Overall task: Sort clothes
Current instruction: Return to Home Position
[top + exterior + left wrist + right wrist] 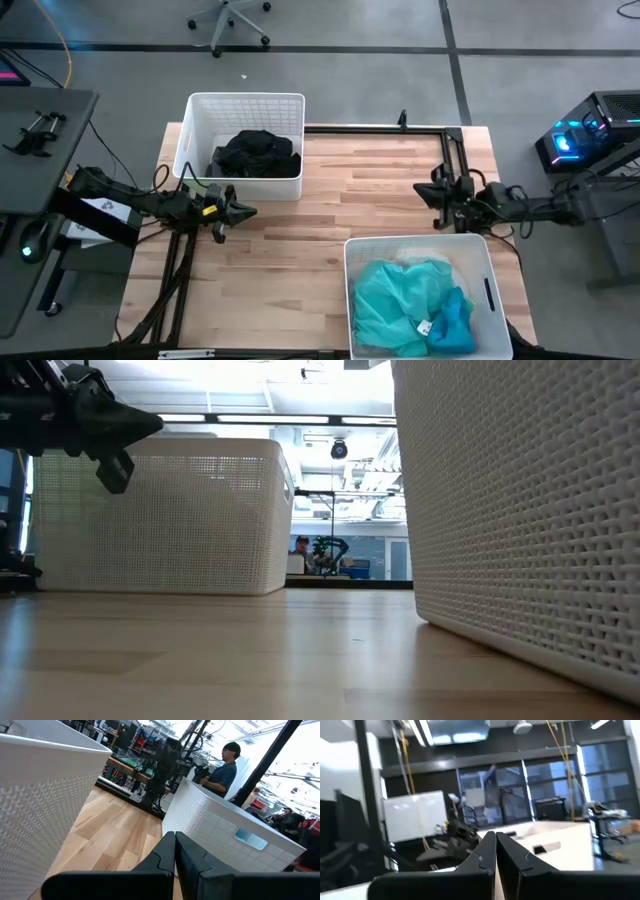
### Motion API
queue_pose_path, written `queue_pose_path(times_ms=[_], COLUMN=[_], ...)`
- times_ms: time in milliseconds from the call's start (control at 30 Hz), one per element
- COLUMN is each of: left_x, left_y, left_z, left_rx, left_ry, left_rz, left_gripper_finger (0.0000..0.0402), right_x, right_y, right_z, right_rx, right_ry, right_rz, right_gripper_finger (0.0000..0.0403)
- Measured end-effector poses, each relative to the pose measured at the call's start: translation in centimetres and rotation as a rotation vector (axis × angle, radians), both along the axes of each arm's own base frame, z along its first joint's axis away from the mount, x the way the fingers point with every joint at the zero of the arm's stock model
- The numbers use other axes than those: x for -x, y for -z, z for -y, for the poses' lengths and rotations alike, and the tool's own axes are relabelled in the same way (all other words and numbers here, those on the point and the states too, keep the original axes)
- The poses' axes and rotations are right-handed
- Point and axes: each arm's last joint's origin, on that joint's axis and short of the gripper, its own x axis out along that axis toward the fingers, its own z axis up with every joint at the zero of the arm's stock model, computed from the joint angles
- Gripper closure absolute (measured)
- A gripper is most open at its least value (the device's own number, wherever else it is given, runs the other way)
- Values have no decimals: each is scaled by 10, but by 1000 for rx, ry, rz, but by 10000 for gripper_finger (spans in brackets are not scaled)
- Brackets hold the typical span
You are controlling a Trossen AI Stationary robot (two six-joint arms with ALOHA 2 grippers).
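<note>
Dark clothes (255, 153) in the upper-left bin (245, 97), turquoise clothes (400, 300) in the lower-right bin (420, 240), sorting looks done, so my left gripper (235, 212) and right gripper (437, 195), both pressed together, just need parking.

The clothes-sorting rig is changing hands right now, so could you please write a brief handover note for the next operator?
Left gripper: shut, empty, held over the table's left side, next to the white bin on its side.
Right gripper: shut, empty, at the table's right side, just clear of the other white bin.
Clothes: black garments lie in the left-side bin; a turquoise garment and a bright blue garment lie in the right-side bin.
Done: no garment shows loose on the wooden table.
Left: apparently nothing to sort; just confirm both arms are parked.
</note>
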Motion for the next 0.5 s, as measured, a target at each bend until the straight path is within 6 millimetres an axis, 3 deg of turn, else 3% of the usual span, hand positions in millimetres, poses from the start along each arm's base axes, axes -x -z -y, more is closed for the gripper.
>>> queue_pose_path(times_ms=[167,500], left_x=[0,0], left_y=[0,0], left_z=[0,0], left_rx=[2,-26], left_ry=[0,-1], left_rz=[0,-2], left_gripper_finger=[401,402], right_x=[-2,-8], right_y=[6,31], right_z=[4,0], right_rx=[3,20], right_ry=[25,-153], right_rz=[-62,-328], right_gripper_finger=[403,403])
